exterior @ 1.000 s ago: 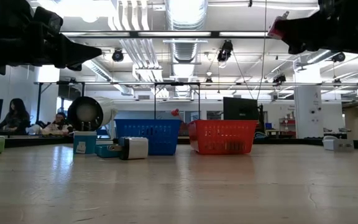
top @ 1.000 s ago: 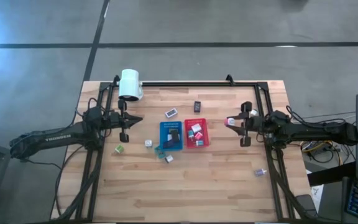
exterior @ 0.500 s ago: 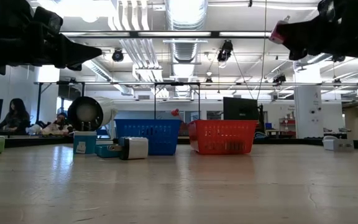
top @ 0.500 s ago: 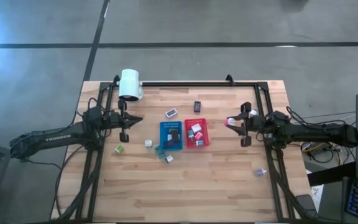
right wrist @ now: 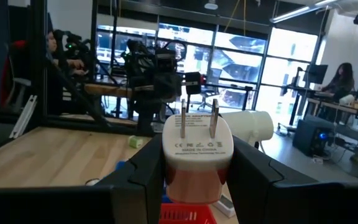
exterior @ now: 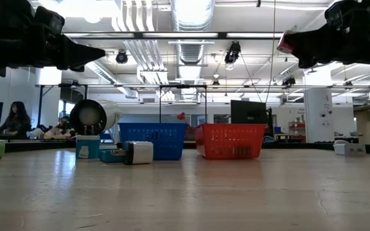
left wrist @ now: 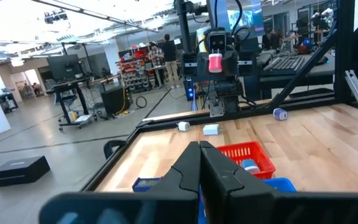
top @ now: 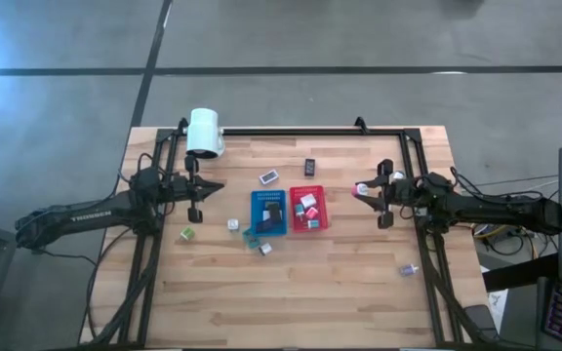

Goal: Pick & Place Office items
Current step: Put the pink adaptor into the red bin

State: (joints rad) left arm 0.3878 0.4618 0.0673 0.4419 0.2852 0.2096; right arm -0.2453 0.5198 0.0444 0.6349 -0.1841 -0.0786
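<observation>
While the left gripper (top: 196,213) waits over the table's left side with its fingers pressed together and nothing between them, we've got the action on the right: the right gripper (top: 363,191) hangs above the table with its fingers clamped on a small plug adapter (right wrist: 197,155), white on top and pinkish-red below. In the right wrist view its two metal prongs point upward, so its long axis runs across the line of the fingers.

Here's what we think the next move turns on. From overhead, the red tray (top: 308,210) sits just inward of the right gripper, toward the table's middle, with the blue tray (top: 268,212) touching it on its far side. The right arm is plainly the nearer one to the red tray, and we judge a short reach inward and a descent would bring the adapter over it. Which tray it's meant for, we can't tell.

Other items lie loose: a green block (top: 188,234) near the left arm, a white block (top: 232,225) beside the blue tray, a small piece (top: 410,269) near the right front edge. The white lamp head (top: 204,132) stands at the back left.
</observation>
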